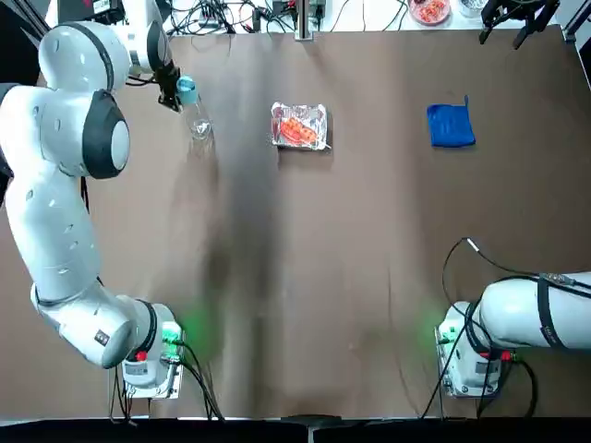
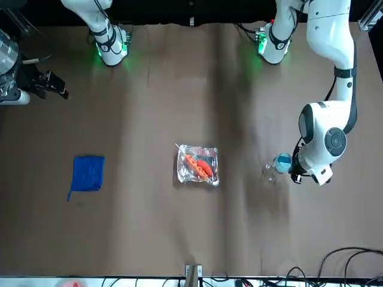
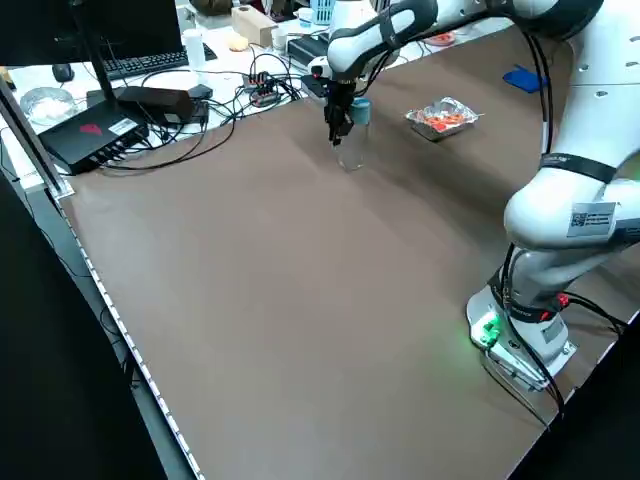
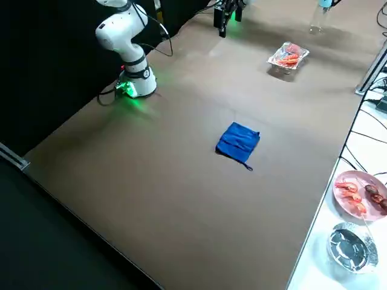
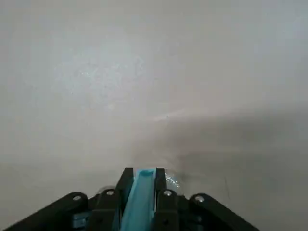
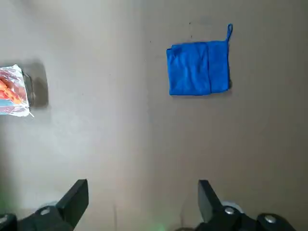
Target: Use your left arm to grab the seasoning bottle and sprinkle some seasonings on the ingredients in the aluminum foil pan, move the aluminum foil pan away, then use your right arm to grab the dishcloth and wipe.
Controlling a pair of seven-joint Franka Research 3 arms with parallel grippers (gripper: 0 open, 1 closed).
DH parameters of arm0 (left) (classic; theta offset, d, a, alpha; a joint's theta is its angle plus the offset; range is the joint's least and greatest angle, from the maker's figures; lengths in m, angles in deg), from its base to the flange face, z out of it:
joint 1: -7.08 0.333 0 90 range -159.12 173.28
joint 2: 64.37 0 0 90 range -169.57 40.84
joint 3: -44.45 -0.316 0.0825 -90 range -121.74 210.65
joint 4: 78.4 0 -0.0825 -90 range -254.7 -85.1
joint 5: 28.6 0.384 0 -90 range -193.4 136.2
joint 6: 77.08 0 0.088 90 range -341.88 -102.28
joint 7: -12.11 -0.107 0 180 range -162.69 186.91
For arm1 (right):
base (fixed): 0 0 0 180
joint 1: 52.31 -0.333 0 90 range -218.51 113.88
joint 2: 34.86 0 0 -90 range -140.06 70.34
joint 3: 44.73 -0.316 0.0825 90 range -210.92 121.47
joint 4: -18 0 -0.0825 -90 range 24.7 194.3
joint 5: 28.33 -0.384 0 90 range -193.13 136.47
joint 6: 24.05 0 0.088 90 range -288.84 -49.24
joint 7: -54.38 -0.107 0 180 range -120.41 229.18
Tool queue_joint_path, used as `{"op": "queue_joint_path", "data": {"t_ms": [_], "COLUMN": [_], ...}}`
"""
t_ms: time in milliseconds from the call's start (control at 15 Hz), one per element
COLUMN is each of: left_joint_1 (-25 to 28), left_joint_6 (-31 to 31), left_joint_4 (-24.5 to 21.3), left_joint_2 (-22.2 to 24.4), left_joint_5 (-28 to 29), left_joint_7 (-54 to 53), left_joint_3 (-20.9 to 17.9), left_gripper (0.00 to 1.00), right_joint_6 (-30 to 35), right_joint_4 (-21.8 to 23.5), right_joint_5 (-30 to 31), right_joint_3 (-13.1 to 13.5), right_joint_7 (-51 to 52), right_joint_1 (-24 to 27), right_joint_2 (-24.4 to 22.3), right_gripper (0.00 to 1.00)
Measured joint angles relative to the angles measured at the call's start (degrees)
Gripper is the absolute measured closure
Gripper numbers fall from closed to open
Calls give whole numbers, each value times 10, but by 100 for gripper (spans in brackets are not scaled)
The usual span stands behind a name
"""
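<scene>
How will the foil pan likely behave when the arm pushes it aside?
The foil pan looks thin, with a wrinkly rim, so it probably dents under pressure. Holding only a small heap of ingredients, it seems light and should slide easily on the flat table, perhaps twisting if pushed off-centre.

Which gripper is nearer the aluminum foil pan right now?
Left. The left gripper is shut on the seasoning bottle, beside the aluminum foil pan on the robot's left. The right gripper hangs open over the table, on the near side of the dishcloth.
</scene>
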Motion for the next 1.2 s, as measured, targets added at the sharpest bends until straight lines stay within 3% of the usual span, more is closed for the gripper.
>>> {"op": "queue_joint_path", "data": {"t_ms": [533,933,1133,1200], "left_joint_1": [15,15,16,16], "left_joint_6": [0,1,54,83], "left_joint_4": [1,16,41,54], "left_joint_2": [-2,-1,9,16], "left_joint_5": [-8,-9,-9,-9], "left_joint_7": [-4,-4,-5,-7], "left_joint_3": [13,13,10,8], "left_gripper": [75,26,0,0], "right_joint_6": [0,0,0,0], "right_joint_4": [0,0,0,0], "right_joint_5": [0,0,0,0], "right_joint_3": [-1,-2,-2,-2], "right_joint_7": [0,0,0,0], "right_joint_1": [0,-1,-1,0], "right_joint_2": [0,0,0,0], "right_gripper": [0,0,0,0]}}
